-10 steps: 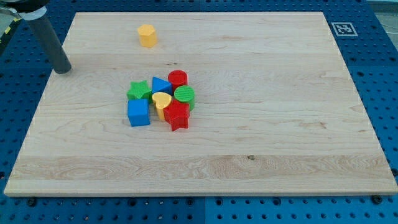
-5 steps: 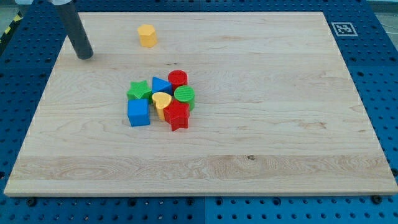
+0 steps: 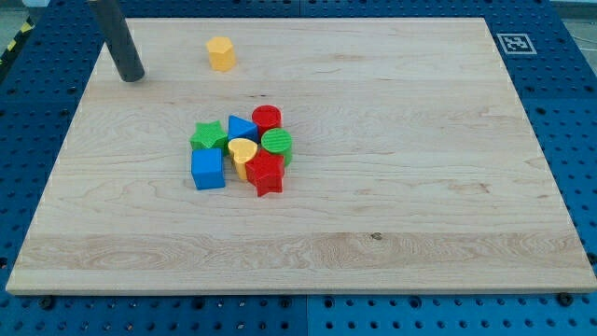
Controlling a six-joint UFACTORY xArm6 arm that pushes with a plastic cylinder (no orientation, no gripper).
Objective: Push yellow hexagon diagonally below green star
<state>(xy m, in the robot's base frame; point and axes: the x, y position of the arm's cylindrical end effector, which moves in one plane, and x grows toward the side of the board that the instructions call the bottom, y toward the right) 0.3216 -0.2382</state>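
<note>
The yellow hexagon stands alone near the view's top left of the wooden board. The green star sits at the left of a tight cluster in the board's middle. My tip rests on the board at the view's top left, to the left of the yellow hexagon and a little lower, well apart from it.
The cluster holds a blue triangle, a red cylinder, a green cylinder, a yellow heart, a red star and a blue cube. A fiducial marker lies at the top right.
My tip has moved right and towards the view's top, from the board's left edge closer to the yellow hexagon. No block has moved.
</note>
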